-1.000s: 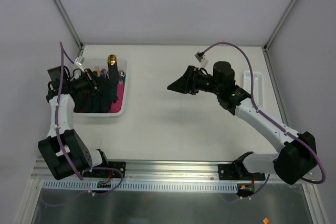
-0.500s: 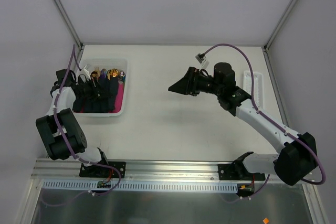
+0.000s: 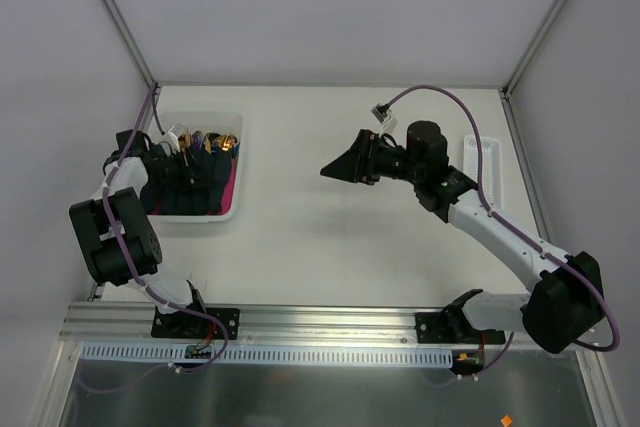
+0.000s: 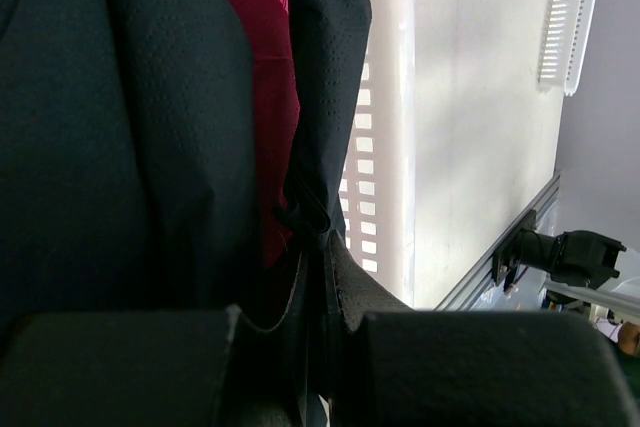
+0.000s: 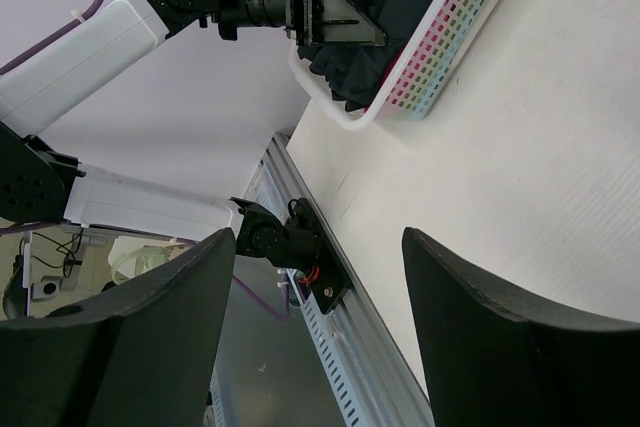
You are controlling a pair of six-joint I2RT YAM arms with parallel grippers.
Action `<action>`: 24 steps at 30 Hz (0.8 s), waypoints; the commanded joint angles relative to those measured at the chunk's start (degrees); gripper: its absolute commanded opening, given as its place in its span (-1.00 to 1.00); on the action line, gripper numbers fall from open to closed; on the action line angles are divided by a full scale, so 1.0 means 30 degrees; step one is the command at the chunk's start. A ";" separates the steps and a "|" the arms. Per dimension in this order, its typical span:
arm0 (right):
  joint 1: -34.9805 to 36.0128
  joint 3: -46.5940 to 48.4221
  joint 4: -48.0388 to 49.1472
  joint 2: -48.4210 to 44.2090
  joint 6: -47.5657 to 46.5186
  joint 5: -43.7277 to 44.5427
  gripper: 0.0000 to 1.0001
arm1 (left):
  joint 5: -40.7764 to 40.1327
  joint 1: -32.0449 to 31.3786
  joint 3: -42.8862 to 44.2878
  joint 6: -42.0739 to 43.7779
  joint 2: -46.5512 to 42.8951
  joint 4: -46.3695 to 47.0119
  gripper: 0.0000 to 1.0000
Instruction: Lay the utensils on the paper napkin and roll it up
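The left tool (image 4: 322, 282) was closed on a fold of the paper napkin (image 4: 120, 127) inside the white bin (image 4: 385, 147), where the utensils (image 3: 215, 140) were also seen. The right tool (image 5: 318, 247) was held open above the bench (image 3: 330, 237).

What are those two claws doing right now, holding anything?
Left claw: closed, pinching a fold of the dark paper napkin.
Right claw: open, holding nothing.
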 commanded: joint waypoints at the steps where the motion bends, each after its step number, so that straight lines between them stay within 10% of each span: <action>1: -0.0099 0.0123 0.0973 -0.0220 0.0065 -0.0390 0.43 | 0.0929 -0.0388 0.0642 0.0394 0.0201 0.0223 -1.00; 24: -0.0187 0.0211 0.1324 0.0278 0.0387 -0.0742 0.42 | 0.0694 -0.0536 -0.0501 -0.1336 0.1491 0.1601 -1.00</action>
